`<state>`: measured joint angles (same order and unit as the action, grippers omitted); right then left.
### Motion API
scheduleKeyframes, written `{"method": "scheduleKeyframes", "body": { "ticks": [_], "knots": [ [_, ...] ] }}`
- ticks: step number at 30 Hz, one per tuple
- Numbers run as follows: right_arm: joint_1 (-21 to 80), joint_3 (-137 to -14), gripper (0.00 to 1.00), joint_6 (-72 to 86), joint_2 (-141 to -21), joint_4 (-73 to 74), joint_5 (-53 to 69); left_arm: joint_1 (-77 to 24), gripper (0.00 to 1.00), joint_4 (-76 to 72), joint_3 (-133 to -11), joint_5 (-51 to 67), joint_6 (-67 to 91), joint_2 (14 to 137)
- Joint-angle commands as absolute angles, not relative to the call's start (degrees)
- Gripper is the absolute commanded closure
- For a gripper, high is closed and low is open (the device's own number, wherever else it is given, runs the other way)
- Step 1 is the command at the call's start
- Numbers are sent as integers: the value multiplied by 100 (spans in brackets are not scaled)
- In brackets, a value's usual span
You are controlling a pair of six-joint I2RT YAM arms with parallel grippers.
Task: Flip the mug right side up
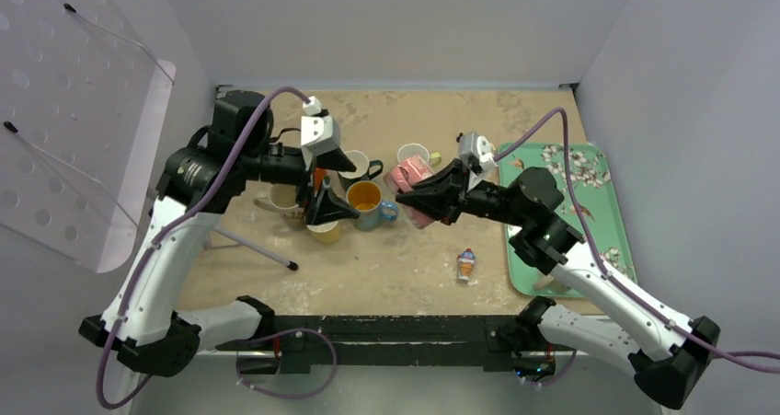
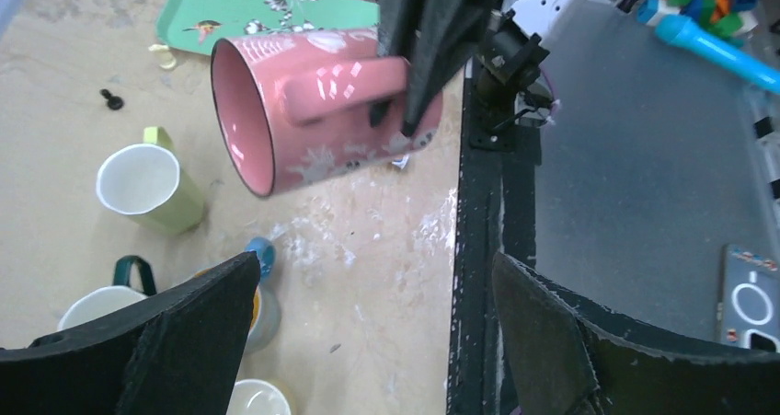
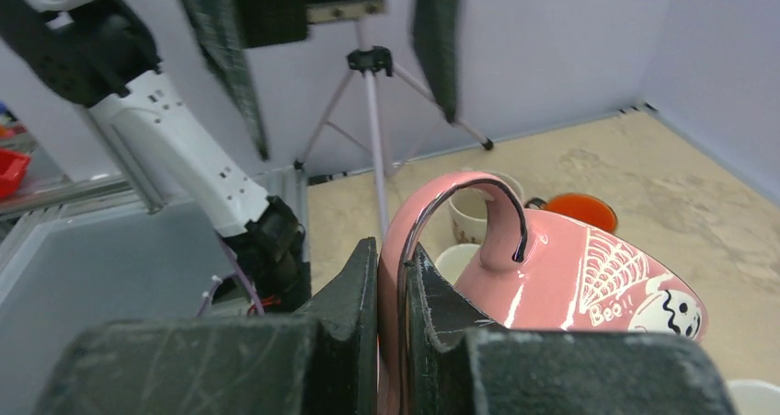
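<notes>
Pink mug (image 2: 308, 148) hangs off the table, just left of the tray (image 1: 602, 224), with the right gripper (image 1: 410, 195) pinching its handle. It lies sideways: long axis near level, along the tray's long edge, mouth toward the tray's far end. Base hidden by fingers. Further left of the tray, left gripper (image 1: 357, 191) spread wide.

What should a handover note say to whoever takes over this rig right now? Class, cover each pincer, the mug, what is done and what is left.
Right pincer: shut on the pink mug, clamping its handle.
Left pincer: open, empty, facing the mug.
Mug: in the air above the table, on its side, mouth towards the back wall.
Done: mug grasped and off the table, partly turned.
Left: tip the mouth upward, set it down on its base, release.
</notes>
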<state>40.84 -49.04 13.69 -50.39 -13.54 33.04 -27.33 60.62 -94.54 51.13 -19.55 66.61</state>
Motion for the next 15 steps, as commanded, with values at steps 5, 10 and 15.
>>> {"method": "scheduleKeyframes", "body": {
  "ticks": [5, 10, 15],
  "knots": [
    [4628, -5647, 100, 1097, -5385, -2979, 3745, -2614, 1, 4705, -9323, 6271, -1065, 7275],
    [4710, -5629, 100, 1152, -5362, -3225, 3773, -2615, 19, 4427, -9132, 6763, -867, 7377],
    [4711, -5627, 100, 1100, -5420, -3241, 3779, -2794, 53, 4165, -8993, 7567, -488, 7493]
  ]
}}
